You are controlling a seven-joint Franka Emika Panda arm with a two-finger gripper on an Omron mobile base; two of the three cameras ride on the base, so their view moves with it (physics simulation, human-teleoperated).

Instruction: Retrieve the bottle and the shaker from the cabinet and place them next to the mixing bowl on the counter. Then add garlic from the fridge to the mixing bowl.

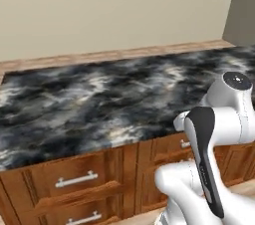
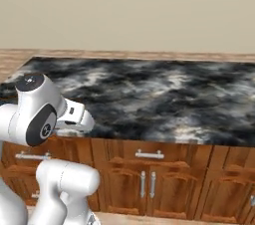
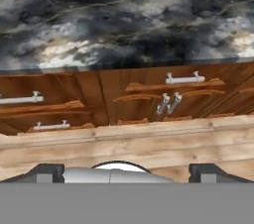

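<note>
My gripper (image 3: 129,172) is open, its two dark fingertips (image 3: 48,171) standing far apart with nothing between them. It hangs in front of the counter edge and looks at the dark marbled counter (image 3: 124,20) and the wooden cabinet fronts (image 3: 149,99) below it. The arm is folded close to the base, with the hand (image 2: 75,114) level with the counter's front edge. The bottle, shaker, mixing bowl, garlic and fridge are out of view.
The marbled counter (image 1: 99,94) spans both base views, with a beige wall behind it. Under it are drawers with silver bar handles (image 1: 76,179) and a pair of cabinet doors (image 2: 147,184). A wooden floor (image 3: 149,143) lies beneath.
</note>
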